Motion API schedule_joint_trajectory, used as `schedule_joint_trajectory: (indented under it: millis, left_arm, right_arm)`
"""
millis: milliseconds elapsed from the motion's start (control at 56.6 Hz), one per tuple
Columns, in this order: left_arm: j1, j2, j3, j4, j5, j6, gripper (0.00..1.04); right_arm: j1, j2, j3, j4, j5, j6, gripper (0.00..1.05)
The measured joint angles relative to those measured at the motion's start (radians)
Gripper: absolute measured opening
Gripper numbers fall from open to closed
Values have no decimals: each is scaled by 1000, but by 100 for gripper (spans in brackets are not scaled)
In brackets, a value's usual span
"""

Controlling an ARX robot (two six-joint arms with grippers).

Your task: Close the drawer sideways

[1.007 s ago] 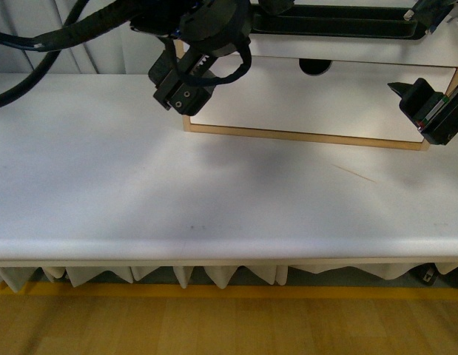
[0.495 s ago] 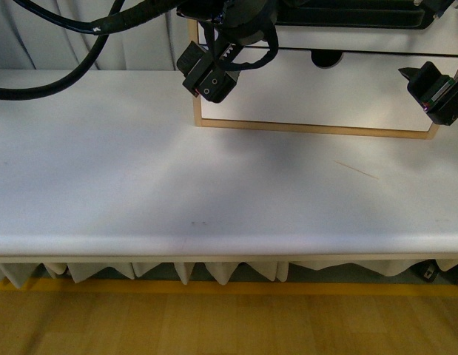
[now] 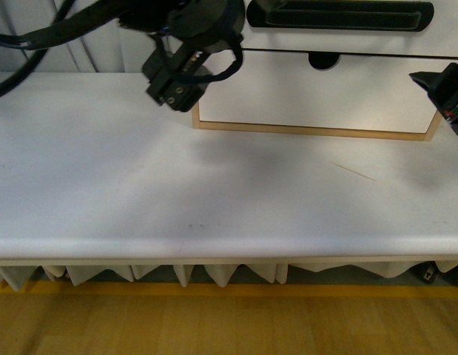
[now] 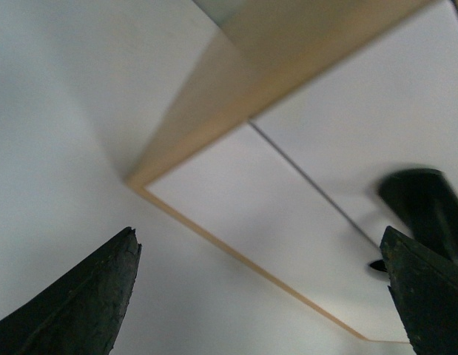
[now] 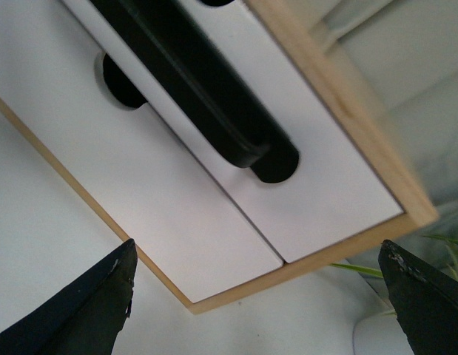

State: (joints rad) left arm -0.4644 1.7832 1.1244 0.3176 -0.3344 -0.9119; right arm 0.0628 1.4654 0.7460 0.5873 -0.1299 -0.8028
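The drawer [image 3: 362,41] is the upper white front of a wood-framed cabinet [image 3: 310,131] at the back of the table, with a long black bar handle [image 3: 339,15]. Its front looks level with the plain lower front [image 3: 317,92]. It also shows in the right wrist view [image 5: 317,170] with its handle [image 5: 206,96]. My left gripper [image 3: 173,85] is open and empty beside the cabinet's lower left corner; the left wrist view [image 4: 257,244] shows that corner between the fingers. My right gripper [image 3: 447,92] is open and empty by the cabinet's right end, as the right wrist view [image 5: 257,248] shows.
The white table [image 3: 214,192] stretches from the cabinet to its front edge. A thin scratch [image 3: 354,171] marks it on the right. Black cables [image 3: 36,37] hang at the back left. A green leaf [image 5: 362,270] shows behind the cabinet.
My left gripper has moved left, from in front of the cabinet to beside its left corner. My right gripper has shifted right. The handled drawer front no longer juts out over the lower one.
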Motion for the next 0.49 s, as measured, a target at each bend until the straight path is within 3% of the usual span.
schedule_joint_trajectory:
  millis: [495]
  left_arm:
    - [244, -451, -490, 46, 19, 108, 99]
  right_arm:
    - [67, -579, -276, -210, 190, 207, 96]
